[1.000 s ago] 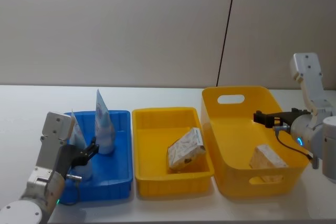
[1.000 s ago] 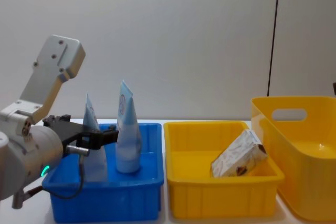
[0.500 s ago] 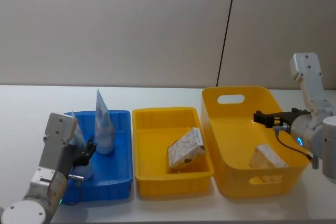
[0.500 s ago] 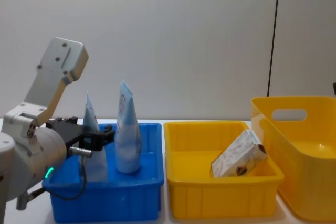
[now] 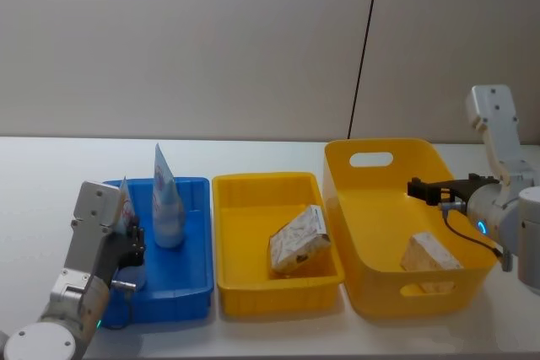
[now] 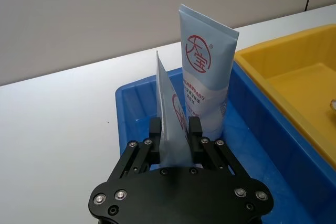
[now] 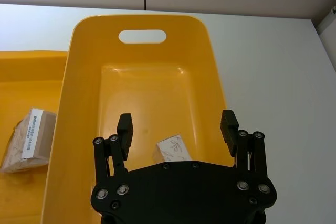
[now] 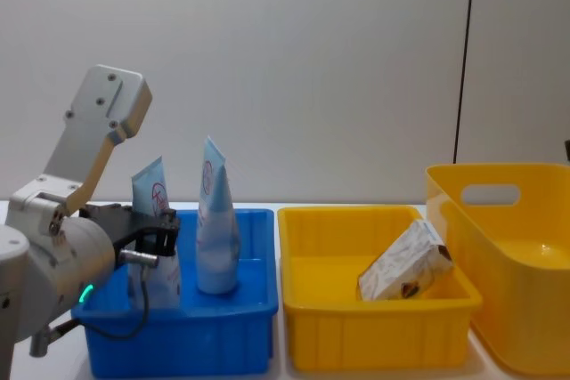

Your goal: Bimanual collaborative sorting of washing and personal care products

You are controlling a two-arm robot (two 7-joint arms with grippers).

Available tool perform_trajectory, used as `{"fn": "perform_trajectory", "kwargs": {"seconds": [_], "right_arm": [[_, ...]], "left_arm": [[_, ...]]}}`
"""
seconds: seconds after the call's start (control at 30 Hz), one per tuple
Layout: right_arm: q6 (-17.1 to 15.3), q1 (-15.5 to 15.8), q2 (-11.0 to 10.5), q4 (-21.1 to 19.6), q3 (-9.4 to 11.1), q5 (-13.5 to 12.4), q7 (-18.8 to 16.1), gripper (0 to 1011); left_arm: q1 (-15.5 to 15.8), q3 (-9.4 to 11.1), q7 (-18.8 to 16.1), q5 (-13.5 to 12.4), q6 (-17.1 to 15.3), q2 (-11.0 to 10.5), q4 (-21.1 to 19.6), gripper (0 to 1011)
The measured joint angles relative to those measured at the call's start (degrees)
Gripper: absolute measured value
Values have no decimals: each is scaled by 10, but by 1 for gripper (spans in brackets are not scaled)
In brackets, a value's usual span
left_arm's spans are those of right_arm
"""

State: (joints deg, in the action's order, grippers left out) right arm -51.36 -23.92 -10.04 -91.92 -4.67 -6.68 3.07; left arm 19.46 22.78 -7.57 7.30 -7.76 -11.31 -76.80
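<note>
Two pale blue-white squeeze tubes stand in the blue bin (image 5: 192, 280). My left gripper (image 6: 175, 131) is shut on the nearer tube (image 6: 167, 111), clamping it across its thin width; in the chest view the left gripper (image 8: 158, 230) holds that tube (image 8: 150, 191) upright. The other tube (image 5: 165, 201) stands free just beyond it. One cream carton (image 5: 298, 240) leans in the middle yellow bin (image 5: 253, 194). A second carton (image 7: 172, 149) lies in the large yellow bin (image 7: 84, 77), and my right gripper (image 7: 177, 123) hovers open above it.
The three bins sit side by side on a white table (image 5: 51, 166), blue at the left and the large yellow bin (image 5: 380, 208) at the right. A plain wall stands behind. Bare tabletop lies to the left of the blue bin.
My left gripper has closed and turned the held tube, so its broad face with the red logo shows in the chest view. The right arm has not moved.
</note>
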Motion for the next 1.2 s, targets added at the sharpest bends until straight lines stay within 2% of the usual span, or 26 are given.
{"fn": "perform_trajectory", "kwargs": {"seconds": [0.47,0.83,1.2], "right_arm": [[0,0,0,0,0,0,0,1003],[0,0,0,0,0,0,0,1004],[0,0,0,0,0,0,0,1003]], "left_arm": [[1,0,-1,-1,1,1,1,228],[1,0,-1,-3,0,1,1,222],[5,5,-2,-24,-26,-12,-18,222]]}}
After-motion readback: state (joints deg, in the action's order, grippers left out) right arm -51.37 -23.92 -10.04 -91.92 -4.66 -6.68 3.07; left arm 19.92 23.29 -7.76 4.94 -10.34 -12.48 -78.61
